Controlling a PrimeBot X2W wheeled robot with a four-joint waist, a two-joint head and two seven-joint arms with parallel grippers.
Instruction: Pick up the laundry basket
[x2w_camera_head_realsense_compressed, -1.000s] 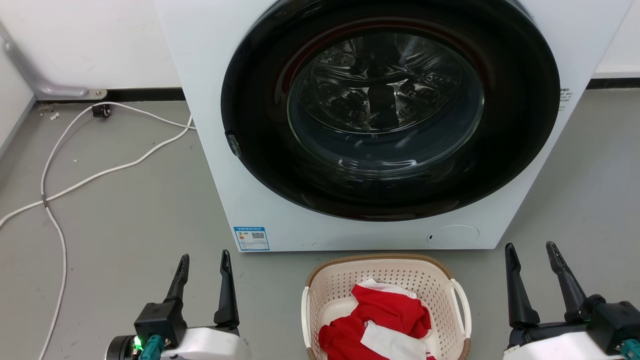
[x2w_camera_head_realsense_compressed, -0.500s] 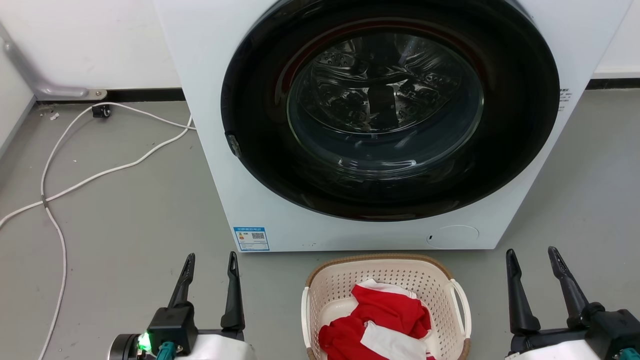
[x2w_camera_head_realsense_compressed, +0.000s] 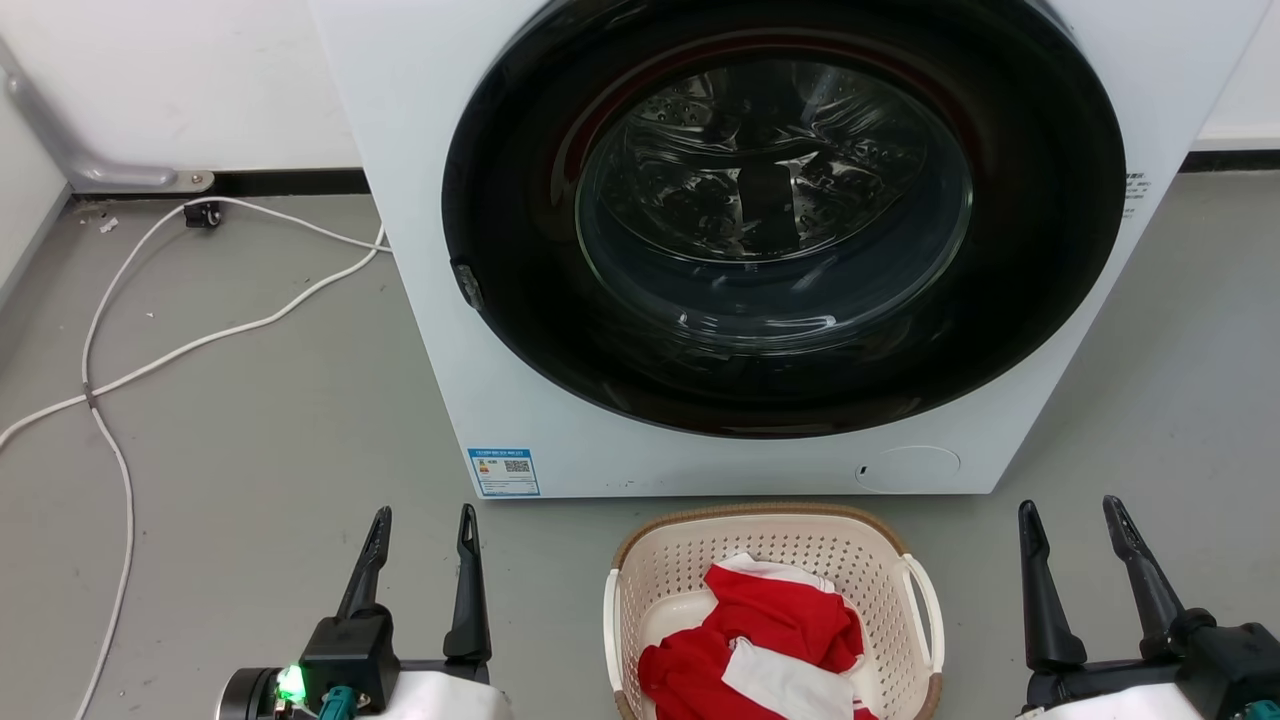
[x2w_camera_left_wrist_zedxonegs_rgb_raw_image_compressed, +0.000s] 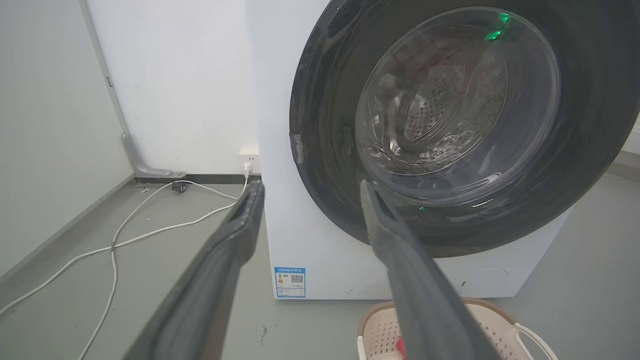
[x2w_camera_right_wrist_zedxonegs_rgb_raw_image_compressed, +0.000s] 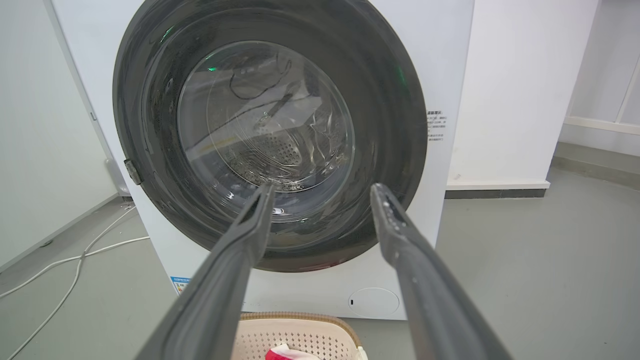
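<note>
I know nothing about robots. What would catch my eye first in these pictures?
A white front-loading washing machine with a round dark glass door dominates the head view's middle. On the grey floor before it sits a cream perforated plastic laundry basket with a brown rim, holding red and white cloth. The left gripper and right gripper flank it, long dark fingers spread open.
</note>
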